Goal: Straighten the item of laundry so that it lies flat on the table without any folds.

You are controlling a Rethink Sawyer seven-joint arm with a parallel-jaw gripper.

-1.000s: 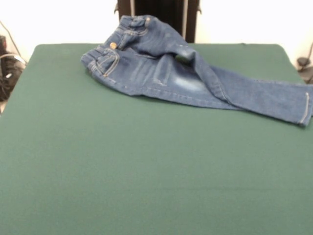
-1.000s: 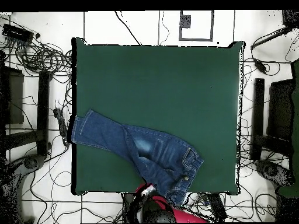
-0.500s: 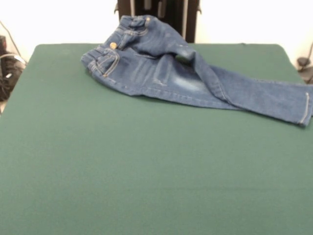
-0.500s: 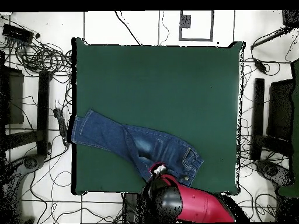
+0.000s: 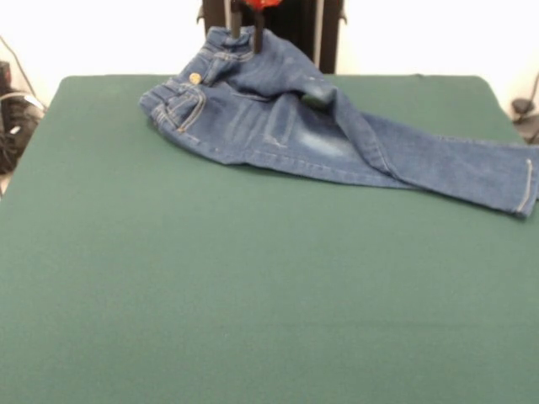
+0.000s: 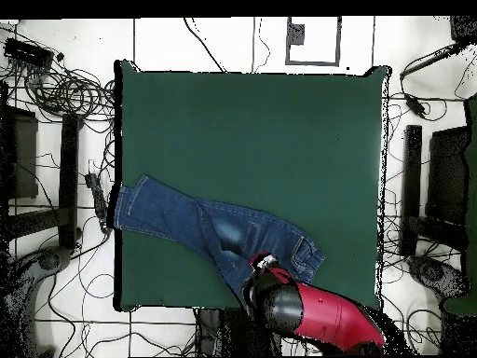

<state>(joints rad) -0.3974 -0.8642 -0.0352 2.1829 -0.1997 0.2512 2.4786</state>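
The red and black robot arm (image 6: 321, 317) reaches in low across the bottom of the overhead view, running from lower right up toward the left, its glossy red shell broad near the base and narrowing to a rounded black wrist section (image 6: 270, 303). At its tip the end effector (image 5: 242, 25) points straight down, and in the front view two thin dark fingers (image 5: 256, 38) hang side by side from a red mount at the top edge, set slightly apart with a visible gap between them. In the overhead view the arm's own bulk hides the fingertips, leaving only a small pale and red piece at the wrist's front.
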